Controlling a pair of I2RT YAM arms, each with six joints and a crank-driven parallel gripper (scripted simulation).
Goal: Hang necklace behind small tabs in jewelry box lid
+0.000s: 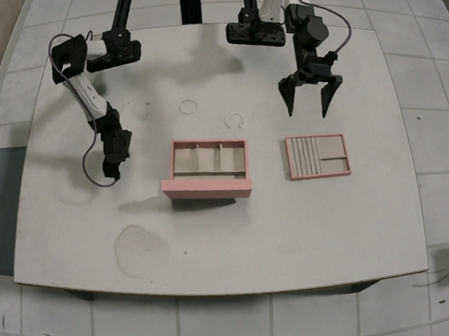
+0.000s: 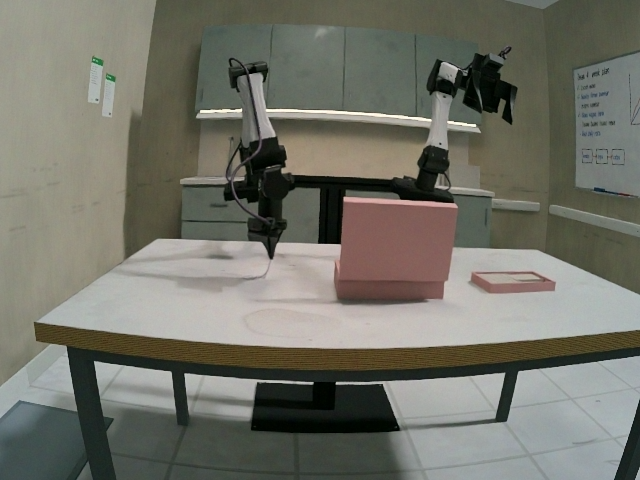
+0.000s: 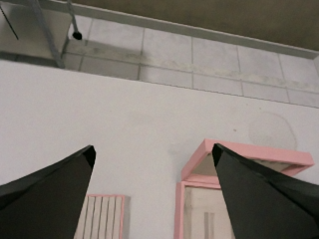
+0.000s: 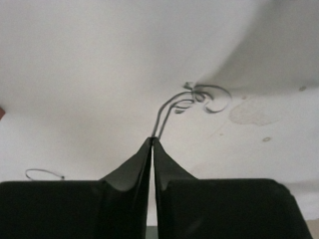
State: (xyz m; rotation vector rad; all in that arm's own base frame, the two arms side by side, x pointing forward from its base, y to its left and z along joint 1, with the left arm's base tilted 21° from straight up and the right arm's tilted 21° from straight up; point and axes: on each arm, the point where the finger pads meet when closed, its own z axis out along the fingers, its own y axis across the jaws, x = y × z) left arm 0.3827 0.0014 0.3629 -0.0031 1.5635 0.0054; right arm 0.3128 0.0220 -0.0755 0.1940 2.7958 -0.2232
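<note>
1. step in hand: i judged this to be the lift of the necklace [image 2: 266, 272] [image 4: 160, 116], with transfer and hanging not yet done.
2. right gripper [image 1: 112, 174] [image 2: 271, 257] [image 4: 153, 139]: its jaws were pressed together on the necklace. two strands ran out from the fingertips in the right wrist view; the exterior view showed the chain sloping down to the table [image 2: 191, 315], where part of it lay. in the top view the chain was too faint to place surely.
3. left gripper [image 1: 307, 114] [image 2: 496, 116] [image 3: 154, 149]: its jaws were spread, with nothing between them. it was parked high, on the tray [image 1: 320, 177] [image 2: 513, 289] [image 3: 122, 214] side of the box [image 1: 171, 162] [image 2: 388, 290] [image 3: 178, 209].
4. target: the box stood upright, its lid [image 1: 207, 187] [image 2: 398, 240] [image 3: 259, 150] raised and the lid's inner face towards the arms. i could not make out the tabs in any view.
5. next move: i judged that the right arm needed to rise until the bunched end cleared the table, then carry the chain across to the lid.
6. placement: the chain had then to be lowered behind at least one tab, one run on each side, and all of it inside. the spread left gripper could help part the strands.
7. caution: the chain looked bunched in the right wrist view. it might snag on the box rim or fall on one side only, and a push on the lid could tip the box.
</note>
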